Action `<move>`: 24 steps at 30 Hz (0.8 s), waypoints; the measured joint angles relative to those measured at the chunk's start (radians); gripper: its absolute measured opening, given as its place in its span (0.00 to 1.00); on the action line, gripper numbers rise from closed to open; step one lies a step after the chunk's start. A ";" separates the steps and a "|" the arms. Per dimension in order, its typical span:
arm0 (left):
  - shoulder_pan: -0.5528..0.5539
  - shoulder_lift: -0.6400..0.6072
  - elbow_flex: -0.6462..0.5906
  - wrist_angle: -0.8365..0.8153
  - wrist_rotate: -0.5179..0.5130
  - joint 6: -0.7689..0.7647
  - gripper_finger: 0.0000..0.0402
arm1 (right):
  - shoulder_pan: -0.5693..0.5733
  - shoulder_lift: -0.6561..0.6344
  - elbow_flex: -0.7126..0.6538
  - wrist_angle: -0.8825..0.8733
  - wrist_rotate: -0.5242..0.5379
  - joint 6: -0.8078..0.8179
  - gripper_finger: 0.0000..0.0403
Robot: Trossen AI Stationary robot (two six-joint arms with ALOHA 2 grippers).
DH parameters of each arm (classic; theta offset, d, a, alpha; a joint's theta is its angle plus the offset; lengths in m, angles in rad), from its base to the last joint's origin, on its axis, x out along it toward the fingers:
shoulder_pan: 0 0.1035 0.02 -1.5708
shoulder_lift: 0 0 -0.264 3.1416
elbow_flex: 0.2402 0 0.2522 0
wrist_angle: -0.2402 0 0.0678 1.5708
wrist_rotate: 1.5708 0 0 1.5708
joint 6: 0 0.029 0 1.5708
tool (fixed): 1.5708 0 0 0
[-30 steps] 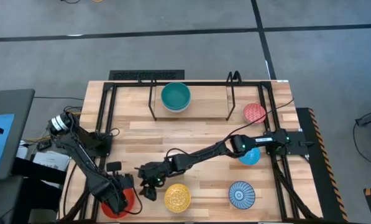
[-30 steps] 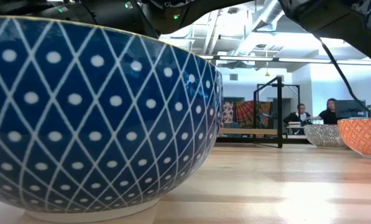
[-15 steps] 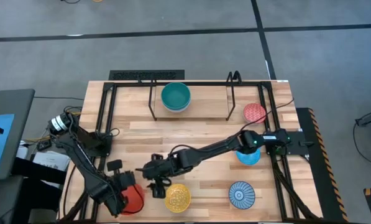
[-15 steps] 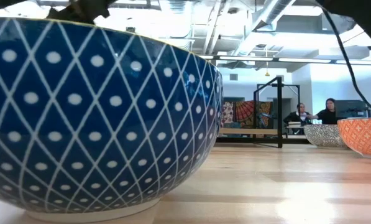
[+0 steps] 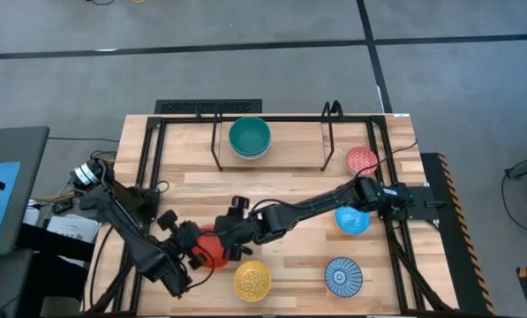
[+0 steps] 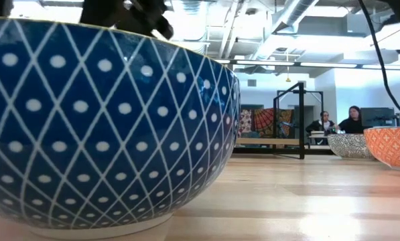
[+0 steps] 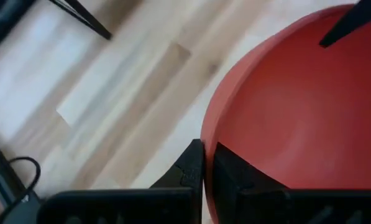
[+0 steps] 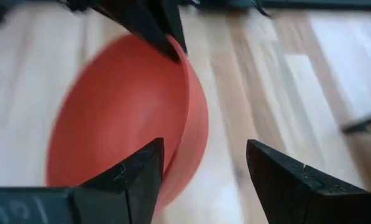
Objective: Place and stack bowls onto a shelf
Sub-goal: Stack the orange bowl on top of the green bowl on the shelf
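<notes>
1. The desk (image 5: 272,185) is a wide butcher-block top in a black frame. The shelf (image 5: 285,141), a narrow light-wood board with black wire uprights, runs along its far edge.
2. Both arms meet in the near-left part of the desk: the left arm reaches in from the left edge, the right arm stretches across from the right edge.
3. The red bowl (image 5: 212,250) sits between them, tilted. The left end effector (image 5: 192,250) is clenched on its rim, one finger on each side of the wall. The right end effector (image 8: 201,168) has its fingers spread around the opposite rim and has not yet closed.
4. This looks like a handover, with the right arm about to take the bowl for the shelf. Next, I'd judge, the right fingers must close on the rim before the left lets go.
5. A green bowl (image 5: 249,137) is already stacked on another at the left-centre of the shelf, with bare board to its right.
6. Room is tight near the handover: the yellow patterned bowl (image 5: 252,279) lies just beside it at the near edge. The blue-white patterned bowl (image 5: 342,276), plain blue bowl (image 5: 351,221) and red-pink patterned bowl (image 5: 362,161) line the right side, under the right arm's likely path.
</notes>
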 joint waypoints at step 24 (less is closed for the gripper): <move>0.179 0.000 0.196 0.003 -0.026 0.262 0.09 | -0.010 -0.023 0.002 -0.210 0.251 -0.096 0.11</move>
